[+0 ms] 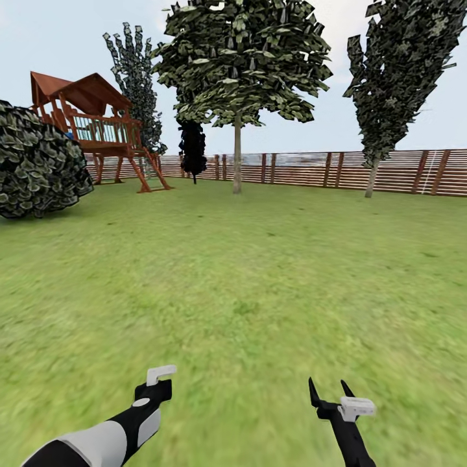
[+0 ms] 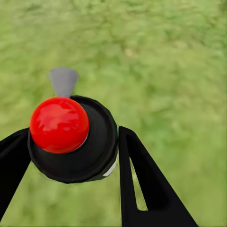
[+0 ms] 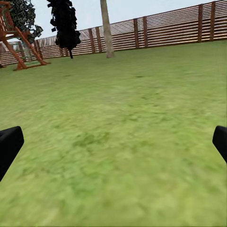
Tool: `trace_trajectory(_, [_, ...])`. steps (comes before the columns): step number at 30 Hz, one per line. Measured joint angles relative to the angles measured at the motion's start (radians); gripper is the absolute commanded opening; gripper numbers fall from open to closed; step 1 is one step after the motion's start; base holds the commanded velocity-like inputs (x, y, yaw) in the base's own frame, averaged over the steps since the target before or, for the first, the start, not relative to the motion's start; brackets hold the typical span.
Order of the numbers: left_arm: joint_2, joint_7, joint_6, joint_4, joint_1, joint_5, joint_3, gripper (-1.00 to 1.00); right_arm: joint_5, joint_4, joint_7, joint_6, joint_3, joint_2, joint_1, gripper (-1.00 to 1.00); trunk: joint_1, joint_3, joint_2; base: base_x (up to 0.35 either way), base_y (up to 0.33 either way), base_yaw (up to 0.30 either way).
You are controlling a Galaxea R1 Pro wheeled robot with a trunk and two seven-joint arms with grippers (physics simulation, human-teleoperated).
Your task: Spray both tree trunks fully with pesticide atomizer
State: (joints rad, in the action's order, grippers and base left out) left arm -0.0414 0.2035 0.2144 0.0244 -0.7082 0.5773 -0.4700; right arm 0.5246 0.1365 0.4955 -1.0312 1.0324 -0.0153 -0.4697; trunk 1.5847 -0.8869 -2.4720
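Atomizer (image 2: 71, 142) black round w/ glossy red knob, blurry grass (image 2: 165, 61)

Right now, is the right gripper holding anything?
No, the right gripper is open, its two black fingers spread wide with only grass between them.

green grass (image 1: 246, 279), brown slatted fence (image 1: 389, 170), black atomizer (image 2: 90, 156) red-capped.

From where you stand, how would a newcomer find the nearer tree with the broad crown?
Follow the brown slat fence rightward from the wooden play tower's far side. The tree stands on the lawn before it, centre view. Unlike the near-black cypress beside it, it has a pale bare trunk and a wide leafy crown.
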Motion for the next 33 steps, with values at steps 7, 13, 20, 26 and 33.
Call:
trace_trajectory(7, [0.000, 0.000, 0.000, 0.000, 0.000, 0.000, 0.000, -1.00, 0.000, 0.000, 0.000, 0.000, 0.000, 0.000, -0.001, 1.00, 0.000, 0.000, 0.000, 0.337, 0.000, 0.000])
trace_trajectory(13, [0.000, 0.000, 0.000, 0.000, 0.000, 0.000, 0.000, -1.00, 0.000, 0.000, 0.000, 0.000, 0.000, 0.000, -0.001, 1.00, 0.000, 0.000, 0.000, 0.337, 0.000, 0.000])
trace_trajectory(20, [0.000, 0.000, 0.000, 0.000, 0.000, 0.000, 0.000, -1.00, 0.000, 0.000, 0.000, 0.000, 0.000, 0.000, -0.001, 1.00, 0.000, 0.000, 0.000, 0.337, 0.000, 0.000])
trace_trajectory(26, [0.000, 0.000, 0.000, 0.000, 0.000, 0.000, 0.000, -1.00, 0.000, 0.000, 0.000, 0.000, 0.000, 0.000, -0.001, 1.00, 0.000, 0.000, 0.000, 0.337, 0.000, 0.000])
trace_trajectory(33, [0.000, 0.000, 0.000, 0.000, 0.000, 0.000, 0.000, -1.00, 0.000, 0.000, 0.000, 0.000, 0.000, 0.000, -0.001, 1.00, 0.000, 0.000, 0.000, 0.337, 0.000, 0.000])
